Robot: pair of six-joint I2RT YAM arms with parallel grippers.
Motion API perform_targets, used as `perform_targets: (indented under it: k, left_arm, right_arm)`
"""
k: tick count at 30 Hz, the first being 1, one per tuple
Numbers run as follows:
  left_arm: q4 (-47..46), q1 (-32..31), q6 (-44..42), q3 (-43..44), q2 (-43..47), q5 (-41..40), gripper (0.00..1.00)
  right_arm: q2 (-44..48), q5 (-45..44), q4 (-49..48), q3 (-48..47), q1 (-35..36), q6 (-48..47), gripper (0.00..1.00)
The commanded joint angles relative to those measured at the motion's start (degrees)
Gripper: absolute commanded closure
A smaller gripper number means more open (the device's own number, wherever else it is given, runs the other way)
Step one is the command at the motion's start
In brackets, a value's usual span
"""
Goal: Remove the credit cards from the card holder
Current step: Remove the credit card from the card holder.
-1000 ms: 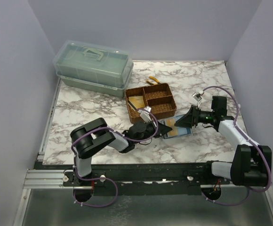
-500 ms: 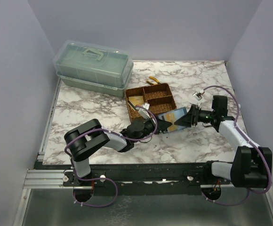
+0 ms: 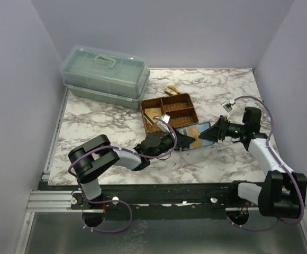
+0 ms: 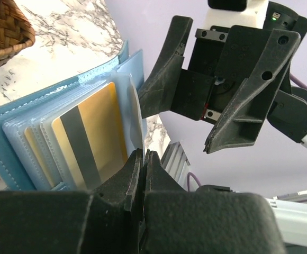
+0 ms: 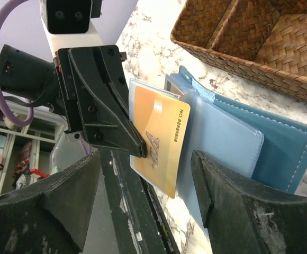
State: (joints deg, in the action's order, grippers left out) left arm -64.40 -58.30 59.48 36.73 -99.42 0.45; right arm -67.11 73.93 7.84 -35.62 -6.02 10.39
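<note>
The teal-blue card holder (image 3: 193,130) is held open off the marble table between the two arms. My left gripper (image 3: 188,139) is shut, pinching the edge of one of its clear sleeves (image 4: 134,114). A gold credit card (image 4: 92,138) with a dark stripe sits in a sleeve beside that one. In the right wrist view the gold card (image 5: 161,129) faces me, with the holder's blue cover (image 5: 283,143) behind it. My right gripper (image 5: 145,159) is open, its fingers either side of the card's near end without touching it.
The brown woven tray (image 3: 181,123) stands just behind the card holder, with a pale card in its left compartment (image 3: 154,113). Yellow-handled pliers (image 3: 172,90) lie behind it. A green lidded box (image 3: 105,76) sits at the back left.
My left gripper has carried the card holder up and back toward the tray. The right gripper has followed it, staying open at the holder's right end.
</note>
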Motion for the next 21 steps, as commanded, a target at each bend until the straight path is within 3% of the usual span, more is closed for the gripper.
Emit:
perform_targets:
  k: [1, 8, 14, 19, 21]
  left_arm:
    - [-7.0, -0.3, -1.0, 2.3, 0.7, 5.0, 1.00]
    - [-9.0, -0.1, -1.0, 3.7, -0.7, 6.0, 1.00]
    - [-10.5, 0.3, -0.6, 4.0, -1.3, 6.7, 1.00]
    - [-11.2, 0.9, 0.2, 3.1, -1.2, 6.8, 1.00]
    - [-11.7, 1.1, 0.7, 2.5, -1.3, 6.8, 1.00]
  right_arm:
    - [0.1, 4.0, -2.8, 1.5, -0.4, 1.9, 0.24]
    - [0.6, 8.5, -6.5, 3.0, -0.4, 6.2, 0.25]
    - [1.5, 12.1, -15.2, 4.9, -0.6, 15.0, 0.31]
    - [1.0, 14.8, -21.1, 6.1, -1.1, 20.5, 0.58]
    - [0.6, 15.1, -21.0, 5.9, -1.4, 20.6, 0.64]
